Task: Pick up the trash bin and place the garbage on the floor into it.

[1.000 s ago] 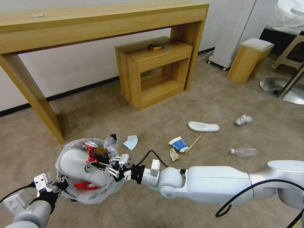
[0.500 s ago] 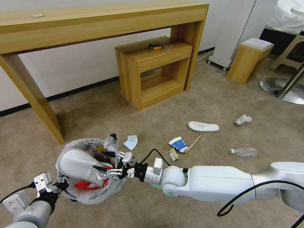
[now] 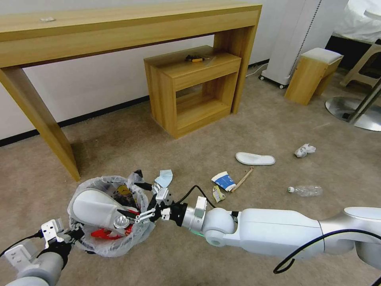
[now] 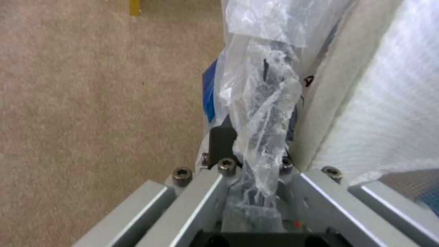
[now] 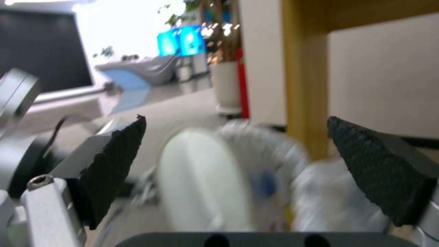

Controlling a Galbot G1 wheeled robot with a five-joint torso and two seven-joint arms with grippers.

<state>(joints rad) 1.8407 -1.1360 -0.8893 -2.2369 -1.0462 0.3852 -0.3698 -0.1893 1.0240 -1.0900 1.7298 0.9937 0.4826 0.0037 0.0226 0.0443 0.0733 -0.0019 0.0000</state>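
The left gripper (image 3: 75, 234) pinches the rim of the trash bin (image 3: 104, 242), while the right gripper (image 3: 137, 206) hangs spread wide and empty over its mouth. Behind the right gripper, open floor (image 3: 254, 123) carries one slipper (image 3: 254, 159), one paper cup (image 3: 224, 181), one stick (image 3: 242, 179), one bottle (image 3: 305, 190) and one wad (image 3: 304, 150), all well apart from the desk leg (image 3: 41, 123).

From my right wrist camera the trash bin (image 5: 256, 185) was smeared with blur, and the bag's plastic (image 4: 260, 103) hid my left gripper's (image 4: 249, 168) fingertips.
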